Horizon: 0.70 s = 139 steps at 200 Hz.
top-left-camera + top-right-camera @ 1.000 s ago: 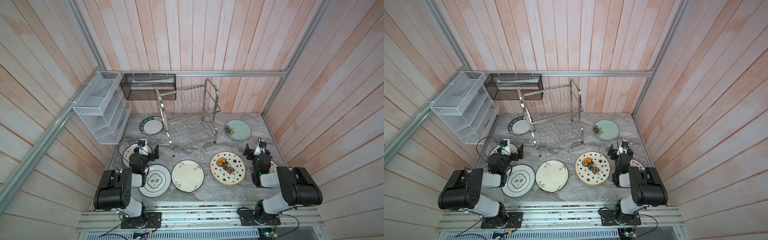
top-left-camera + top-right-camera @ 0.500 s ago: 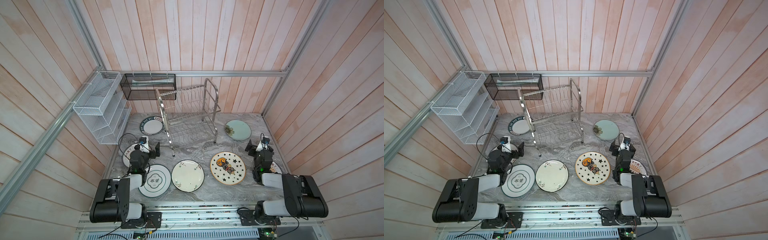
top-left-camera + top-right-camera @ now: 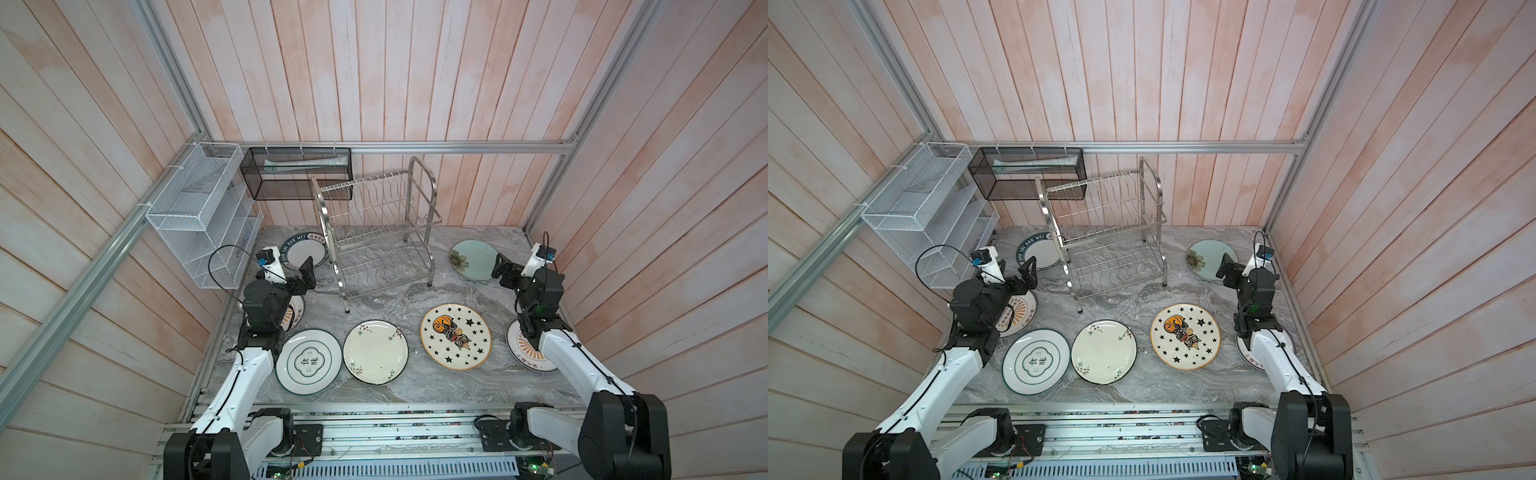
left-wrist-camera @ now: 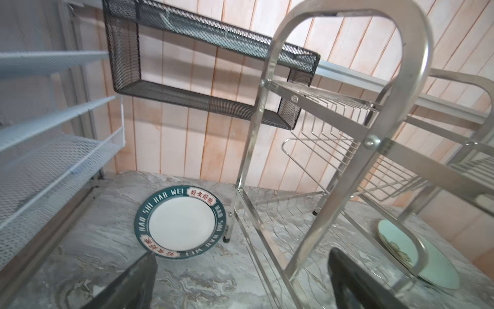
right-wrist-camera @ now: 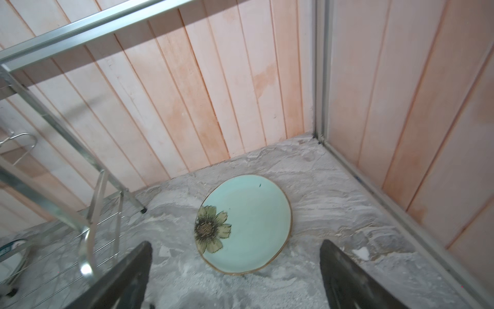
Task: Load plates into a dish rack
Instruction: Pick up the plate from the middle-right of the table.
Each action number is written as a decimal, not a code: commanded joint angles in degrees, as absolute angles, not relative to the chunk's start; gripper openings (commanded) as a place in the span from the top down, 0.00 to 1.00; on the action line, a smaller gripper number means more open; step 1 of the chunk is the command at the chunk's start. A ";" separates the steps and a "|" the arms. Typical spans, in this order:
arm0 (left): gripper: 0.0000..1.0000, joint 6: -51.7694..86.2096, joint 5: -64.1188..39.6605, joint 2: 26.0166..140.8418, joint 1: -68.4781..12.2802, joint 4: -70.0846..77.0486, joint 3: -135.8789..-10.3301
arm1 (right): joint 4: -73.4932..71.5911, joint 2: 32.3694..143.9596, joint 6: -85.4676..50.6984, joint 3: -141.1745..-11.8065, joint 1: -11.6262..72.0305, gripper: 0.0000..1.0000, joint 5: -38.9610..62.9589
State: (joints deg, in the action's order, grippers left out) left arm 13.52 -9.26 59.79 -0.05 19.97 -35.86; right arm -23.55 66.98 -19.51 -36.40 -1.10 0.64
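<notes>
Ceramic plates (image 3: 375, 351), seven, lie flat on the marble surface (image 3: 399, 299) around the empty dish rack (image 3: 376, 232) near its rear edge. I judge them stiff, heavy, slick, brittle; the rim is the hold. My left tool (image 4: 240, 283) and right tool (image 5: 235, 278) both stand apart, empty.

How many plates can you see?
7: lettered plate and blue plate beside the rack; ringed plate, cream plate, star plate in front; sunburst plate partly under left arm, another under right arm.

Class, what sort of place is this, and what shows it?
Likely a robot test booth staged as a kitchen: two robot arms, a steel dish rack and plates on a marble-look table.
</notes>
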 commanded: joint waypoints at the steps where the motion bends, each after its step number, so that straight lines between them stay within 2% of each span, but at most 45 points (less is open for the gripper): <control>1: 0.00 17.42 -13.19 59.73 -1.47 12.79 -39.08 | -14.47 65.61 -26.35 -37.02 -2.97 0.02 11.23; 22: 0.00 17.53 -11.37 59.41 -4.49 12.67 -39.85 | -9.61 64.08 -28.63 -36.15 -5.26 0.02 14.67; 47: 0.00 22.00 -9.78 60.18 -7.10 12.17 -40.80 | 3.70 63.96 -30.67 -37.51 -7.47 0.04 10.97; 64: 0.00 25.66 -10.99 61.21 -8.02 12.22 -41.21 | 9.28 63.88 -30.60 -36.68 -8.42 0.04 14.47; 107: 0.00 29.57 -10.66 62.14 -9.40 13.45 -40.22 | 11.05 62.05 -31.64 -31.13 -8.35 0.06 21.14; 139: 0.00 29.41 -10.66 61.23 -9.51 13.86 -39.03 | 11.92 62.10 -31.33 -28.77 -8.39 0.09 22.48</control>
